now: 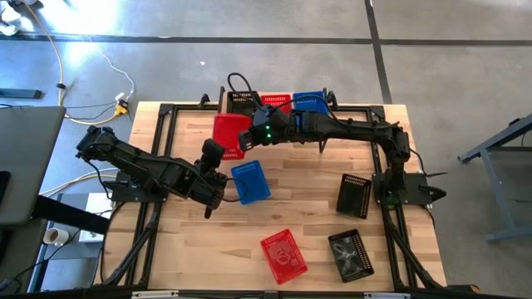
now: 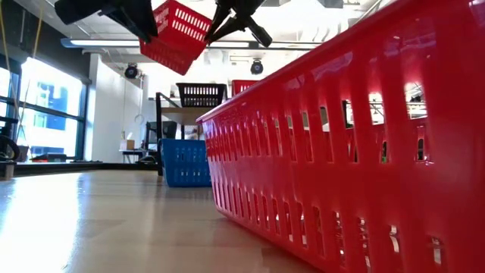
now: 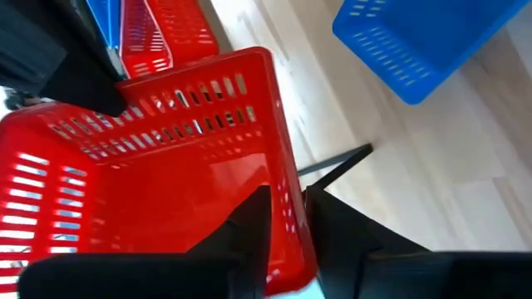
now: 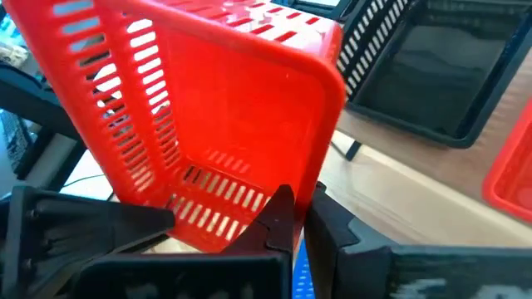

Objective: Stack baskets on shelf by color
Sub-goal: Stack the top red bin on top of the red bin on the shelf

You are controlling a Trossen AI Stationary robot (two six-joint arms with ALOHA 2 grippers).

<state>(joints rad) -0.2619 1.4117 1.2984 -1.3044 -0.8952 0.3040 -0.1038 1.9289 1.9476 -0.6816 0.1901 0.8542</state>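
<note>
**Above the far half of the table, a red basket hangs between two grippers**

Over the wooden tabletop [image 1: 191, 241], just in front of the shelf [image 2: 178, 111], the held red basket [image 1: 228, 133] hangs tilted in the air with an arm on each side. The right gripper [image 4: 303, 203] is clamped on one wall, its fingers pressed together on the mesh. The left gripper [image 3: 287, 203] straddles the opposite wall with its fingers a little apart; a thin gap shows beside the plastic, so it seems to carry little of the load.

On the shelf stand a black basket [image 1: 243, 100], a red one [image 1: 274, 101] and a blue one [image 1: 309, 101], side by side. This looks like a hand-over, left arm to right, so that the red basket can go onto the shelf's red one.

Next, I judge, the left fingers must back clear of the wall without dragging it. The right arm must then level the basket and lower it squarely into its red mate, keeping off the black and blue neighbours. A one-wall grip may let the basket swing
</note>
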